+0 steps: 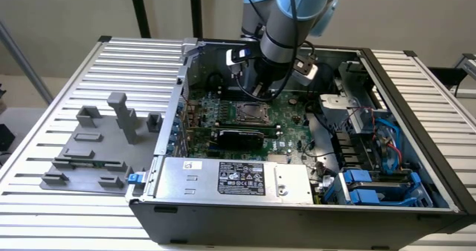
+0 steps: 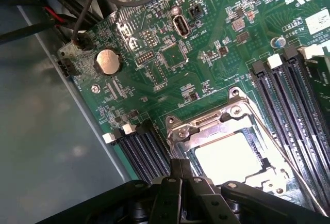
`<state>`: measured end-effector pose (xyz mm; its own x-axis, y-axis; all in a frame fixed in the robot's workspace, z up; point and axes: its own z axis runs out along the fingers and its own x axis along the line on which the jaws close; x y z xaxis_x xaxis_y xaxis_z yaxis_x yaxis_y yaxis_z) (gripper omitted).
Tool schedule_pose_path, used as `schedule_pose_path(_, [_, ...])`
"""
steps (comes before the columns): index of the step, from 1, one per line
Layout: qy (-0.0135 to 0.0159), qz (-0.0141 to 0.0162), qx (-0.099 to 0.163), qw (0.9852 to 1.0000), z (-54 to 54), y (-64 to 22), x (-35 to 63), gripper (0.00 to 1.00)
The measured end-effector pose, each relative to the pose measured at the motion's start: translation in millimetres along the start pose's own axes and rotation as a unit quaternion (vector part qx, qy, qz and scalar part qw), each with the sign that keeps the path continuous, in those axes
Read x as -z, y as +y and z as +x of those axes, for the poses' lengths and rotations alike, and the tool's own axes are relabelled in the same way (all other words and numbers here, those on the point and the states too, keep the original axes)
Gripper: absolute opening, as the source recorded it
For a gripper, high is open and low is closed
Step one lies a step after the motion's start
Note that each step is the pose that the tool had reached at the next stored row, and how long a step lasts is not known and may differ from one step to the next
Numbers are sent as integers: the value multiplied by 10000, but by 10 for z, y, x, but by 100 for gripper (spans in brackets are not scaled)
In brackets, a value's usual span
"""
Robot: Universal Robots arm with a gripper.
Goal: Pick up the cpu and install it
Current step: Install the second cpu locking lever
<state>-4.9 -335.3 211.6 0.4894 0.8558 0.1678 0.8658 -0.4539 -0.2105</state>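
Observation:
The cpu (image 2: 229, 157) lies flat as a shiny silver square inside the metal-framed socket (image 2: 178, 131) on the green motherboard (image 2: 206, 53). In the exterior view the cpu (image 1: 247, 112) sits mid-board inside the open computer case. My gripper (image 2: 181, 168) is shut, its dark fingers pressed together with nothing between them, just beside the socket's edge. In the exterior view the gripper (image 1: 259, 93) hangs from the arm a little above the board, just behind the socket.
A grey fixture plate (image 1: 97, 150) with upright blocks lies on the slatted table at the exterior view's left. The power supply (image 1: 231, 178), blue drive bays (image 1: 372, 187) and loose cables (image 1: 357, 122) crowd the case. Memory slots (image 2: 289, 95) flank the socket.

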Motion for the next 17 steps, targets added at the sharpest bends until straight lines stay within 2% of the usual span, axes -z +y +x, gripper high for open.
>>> schedule_pose_path(10, [-2,4,-1,10000,-276,115,301,11])
schedule_pose_path(17, [5,-12,3,10000,-430,111,419,11])
